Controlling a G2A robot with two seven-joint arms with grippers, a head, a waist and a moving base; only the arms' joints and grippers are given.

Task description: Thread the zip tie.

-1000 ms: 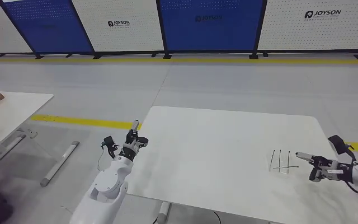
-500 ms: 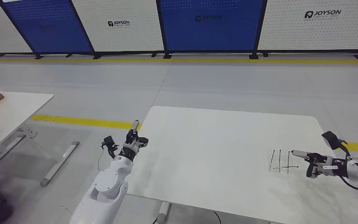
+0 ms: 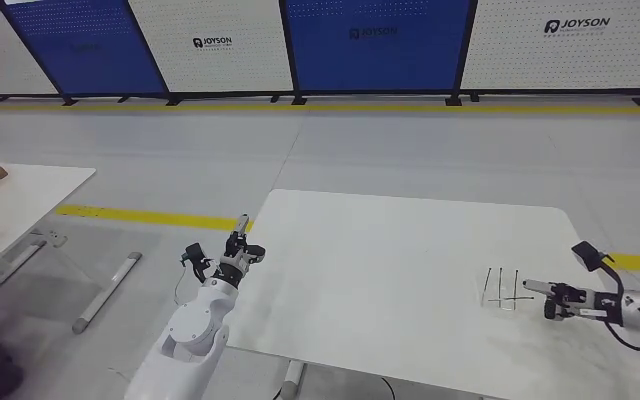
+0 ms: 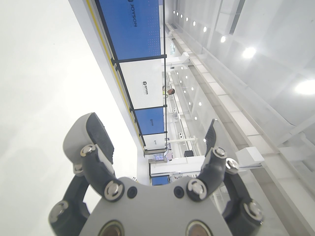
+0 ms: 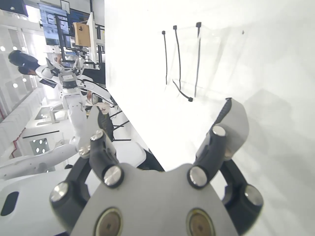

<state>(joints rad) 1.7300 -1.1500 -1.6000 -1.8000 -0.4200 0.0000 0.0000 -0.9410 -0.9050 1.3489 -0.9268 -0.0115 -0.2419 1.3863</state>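
Holds nothing yet: right end effector [image 5: 161, 109] released, spread wide near 4 zip ties [image 3: 501, 287] lying loose on the tabletop [image 3: 400, 260], left end effector [image 4: 152, 124] likewise released, well apart. Leaves grasping and threading entirely undone.

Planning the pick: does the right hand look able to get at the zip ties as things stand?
Probably yes: the right hand is open near the zip ties, with only bare table between them.

A factory-style robot lab: pegboard partitions [image 3: 375, 60], yellow floor line [image 3: 150, 216].
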